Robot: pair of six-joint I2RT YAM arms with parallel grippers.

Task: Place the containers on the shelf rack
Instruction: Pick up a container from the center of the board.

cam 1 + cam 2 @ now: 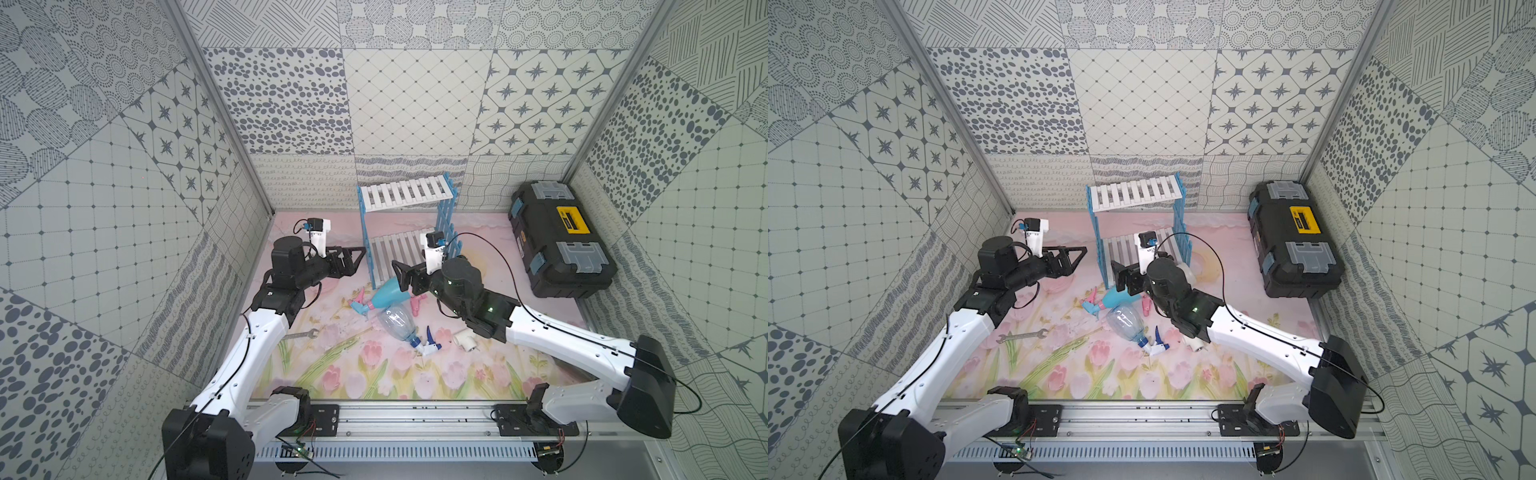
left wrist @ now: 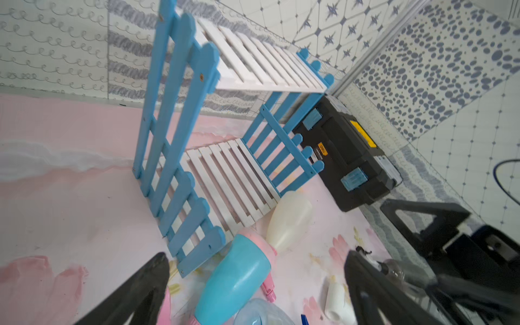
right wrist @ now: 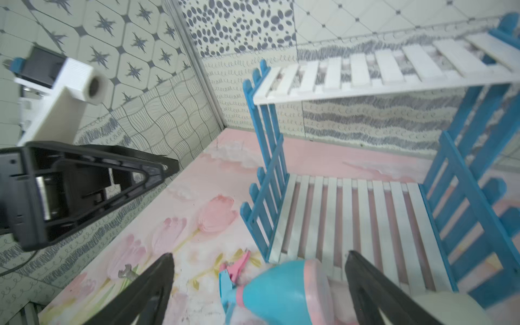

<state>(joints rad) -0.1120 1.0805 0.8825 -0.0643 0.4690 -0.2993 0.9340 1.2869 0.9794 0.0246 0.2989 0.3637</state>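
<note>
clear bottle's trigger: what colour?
Blue lever, white head. The trigger of the clear bottle shows best in a top view.

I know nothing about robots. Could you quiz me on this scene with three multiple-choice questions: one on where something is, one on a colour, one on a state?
1. Relative to the shelf rack, the light blue bottle is:
A) standing on its top shelf
B) lying on the mat in front of it
C) behind it

2. The rack's side frames are:
A) blue
B) yellow
C) black

3. The left gripper is:
A) shut on a wrench
B) shut on a bottle
C) open, holding nothing

Answers:
1 B, the bottle lies on its side by the rack's foot.
2 A, the picket frames are plainly blue.
3 C, its jaws stand apart and grip nothing.
</note>
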